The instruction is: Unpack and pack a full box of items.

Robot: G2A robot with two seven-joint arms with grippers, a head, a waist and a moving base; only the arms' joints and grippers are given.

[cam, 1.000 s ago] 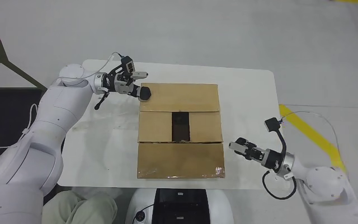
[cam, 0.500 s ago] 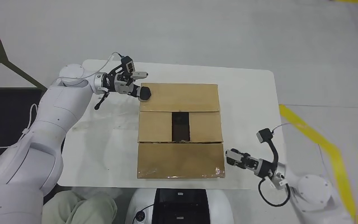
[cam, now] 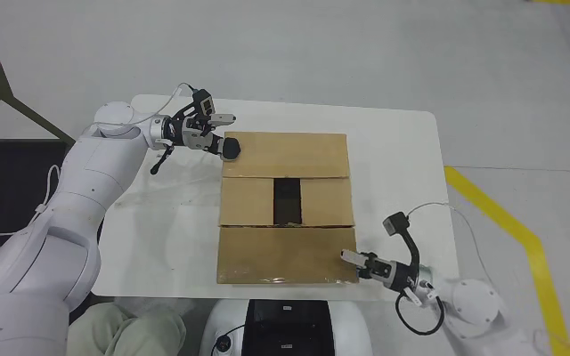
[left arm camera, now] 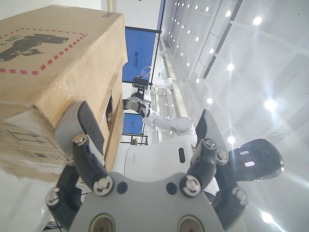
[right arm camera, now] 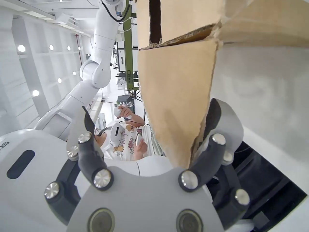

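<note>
Cardboard box, probably stiff and heavy, best taken by a flap; left hand and right hand, both spread, at opposite corners.

Box contents lost in its dark top gap, box edges cut off in wrist views

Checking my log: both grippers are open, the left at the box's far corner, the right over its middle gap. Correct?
No: the top view shows the right gripper at the near corner of the box, not over its gap. The rest stands.
</note>
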